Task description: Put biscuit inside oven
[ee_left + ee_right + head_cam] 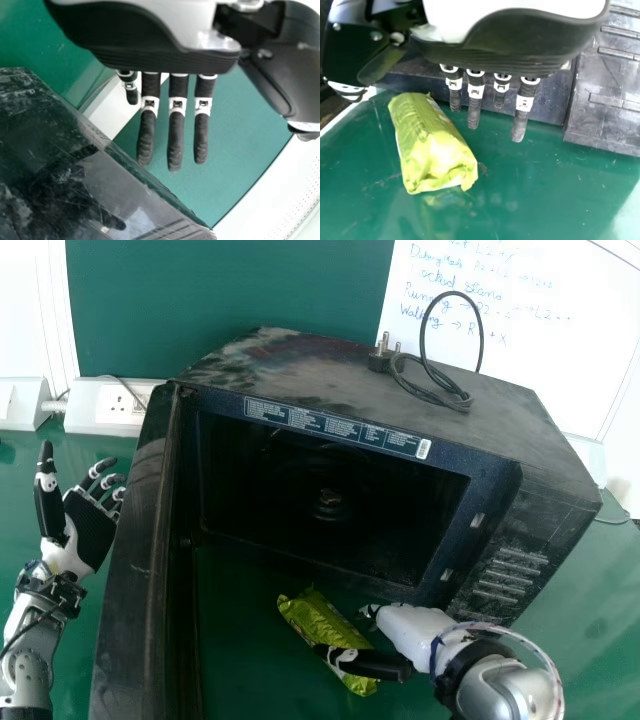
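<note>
Right hand point(412, 628) I hold with straight fingers point(474, 112) beside biscuit packet point(310, 616) before open oven point(330, 368), left hand point(90, 532) also having fingers wide.

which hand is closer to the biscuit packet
The right. The right hand is just beside the biscuit packet, its thumb over it, while the left hand is across, beyond the open oven door.

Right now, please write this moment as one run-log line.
biscuit packet on table, outside oven; door open; right hand open, near packet; left hand open, beside door
</note>
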{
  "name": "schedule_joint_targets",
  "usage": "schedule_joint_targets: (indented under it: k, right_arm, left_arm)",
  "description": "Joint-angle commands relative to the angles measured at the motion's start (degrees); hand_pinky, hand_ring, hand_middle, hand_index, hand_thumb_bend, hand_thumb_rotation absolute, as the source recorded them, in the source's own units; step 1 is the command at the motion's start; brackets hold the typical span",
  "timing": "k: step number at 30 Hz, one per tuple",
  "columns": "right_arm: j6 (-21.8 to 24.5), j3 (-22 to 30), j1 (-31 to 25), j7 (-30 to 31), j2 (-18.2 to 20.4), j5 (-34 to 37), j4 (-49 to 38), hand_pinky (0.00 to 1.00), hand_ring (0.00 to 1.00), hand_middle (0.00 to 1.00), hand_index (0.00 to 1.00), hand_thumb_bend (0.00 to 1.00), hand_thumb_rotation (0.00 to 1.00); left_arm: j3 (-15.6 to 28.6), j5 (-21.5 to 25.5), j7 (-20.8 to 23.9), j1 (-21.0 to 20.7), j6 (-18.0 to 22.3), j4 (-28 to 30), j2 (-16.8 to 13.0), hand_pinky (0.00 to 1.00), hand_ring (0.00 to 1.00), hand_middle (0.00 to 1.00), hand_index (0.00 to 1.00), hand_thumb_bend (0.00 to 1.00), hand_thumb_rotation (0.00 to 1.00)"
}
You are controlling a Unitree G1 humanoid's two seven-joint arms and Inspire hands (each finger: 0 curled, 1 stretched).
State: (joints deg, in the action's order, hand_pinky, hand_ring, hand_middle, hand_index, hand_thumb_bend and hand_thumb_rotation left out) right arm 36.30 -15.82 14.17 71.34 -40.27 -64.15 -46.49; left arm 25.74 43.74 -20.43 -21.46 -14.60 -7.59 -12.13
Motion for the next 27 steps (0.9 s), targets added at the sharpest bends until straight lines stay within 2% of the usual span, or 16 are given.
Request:
schedule_joint_targets:
  k: [1,14,19,27]
  right_arm:
    - [-1.1,0.9,-0.8,0.8,1.3,-1.1,0.6,0.72,0.82,0.88,0.97,0.89,0.44]
    - [-6.3,1.9,-1.7,2.8,6.9,-7.0,3.4,0.74,0.81,0.87,0.97,0.9,0.43]
    - [-8.4,1.9,-1.6,4.0,9.1,-9.7,4.8,0.82,0.84,0.88,0.97,0.88,0.43]
    - [-11.7,2.4,-2.5,3.4,12.5,-12.6,7.1,0.77,0.81,0.87,0.97,0.88,0.42]
  left_arm:
    - [0.6,0.5,-0.4,0.3,-0.5,-0.2,-0.5,0.23,0.32,0.41,0.49,0.52,0.08]
    - [0.4,0.0,1.0,0.5,-0.5,0.9,-0.1,0.23,0.32,0.4,0.49,0.52,0.08]
    - [0.5,0.4,0.6,0.4,-0.7,0.5,-0.3,0.23,0.32,0.41,0.49,0.52,0.08]
    - [0.5,0.4,-0.5,0.4,-0.6,0.3,-0.5,0.23,0.32,0.41,0.49,0.52,0.08]
